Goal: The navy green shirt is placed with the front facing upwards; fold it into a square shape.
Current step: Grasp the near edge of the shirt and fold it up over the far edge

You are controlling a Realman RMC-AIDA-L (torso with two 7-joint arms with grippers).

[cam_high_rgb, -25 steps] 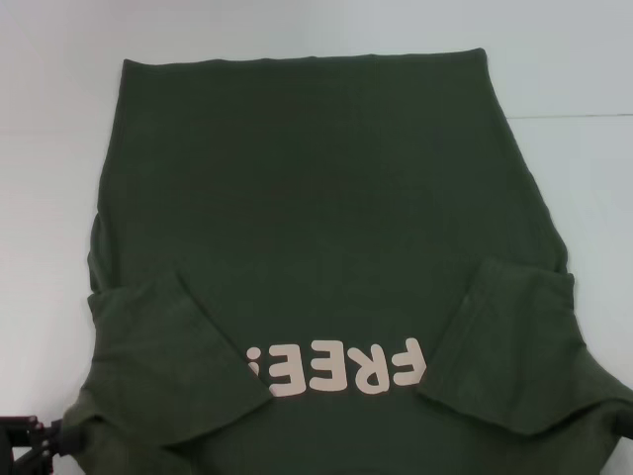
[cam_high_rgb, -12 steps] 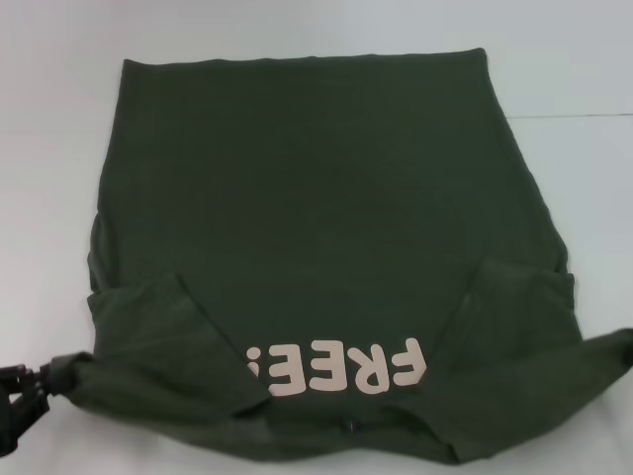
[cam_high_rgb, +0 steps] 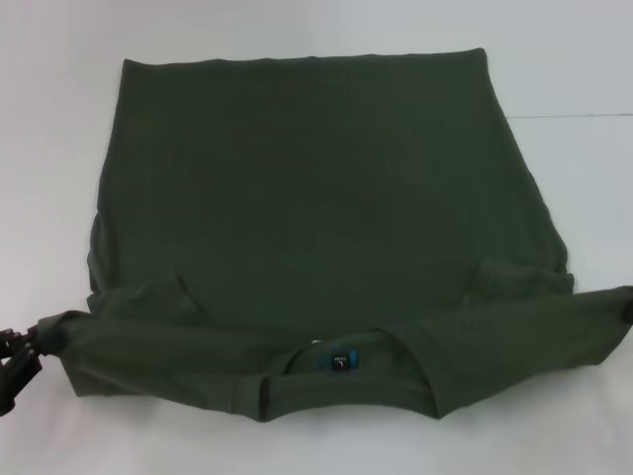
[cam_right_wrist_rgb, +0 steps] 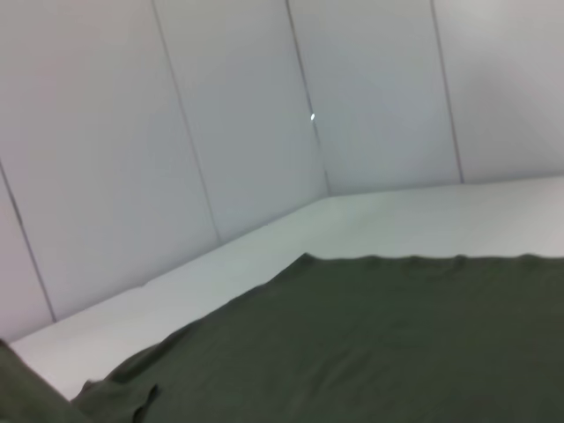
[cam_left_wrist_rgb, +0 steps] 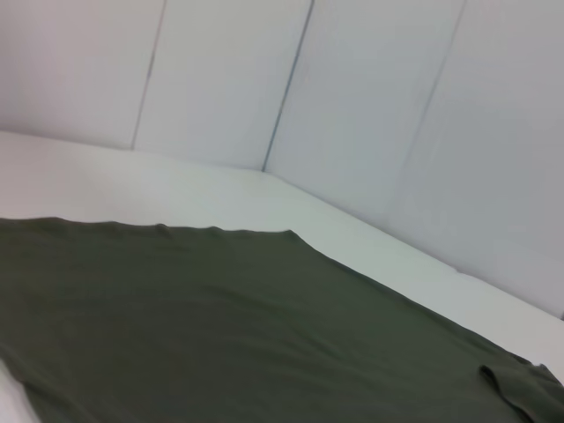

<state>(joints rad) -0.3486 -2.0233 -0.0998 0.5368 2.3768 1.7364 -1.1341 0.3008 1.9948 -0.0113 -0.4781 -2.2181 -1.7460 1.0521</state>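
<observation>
Folding the collar edge over

Pinching the navy green shirt (cam_high_rgb: 316, 208) at its near-left corner, the left end effector (cam_high_rgb: 22, 348) held the folded band. The right end effector lay out of view. The shirt covered the white bench (cam_high_rgb: 59, 129), neck label (cam_high_rgb: 341, 361) showing.

A plain white, smooth tabletop (cam_high_rgb: 297, 25) fills the frame. Directly on it, across the centre, lies a large dark olive-green cotton T-shirt (cam_high_rgb: 316, 188), spread flat; its collar end at the lower edge is folded over, the small neck label (cam_high_rgb: 341, 361) facing up.
</observation>
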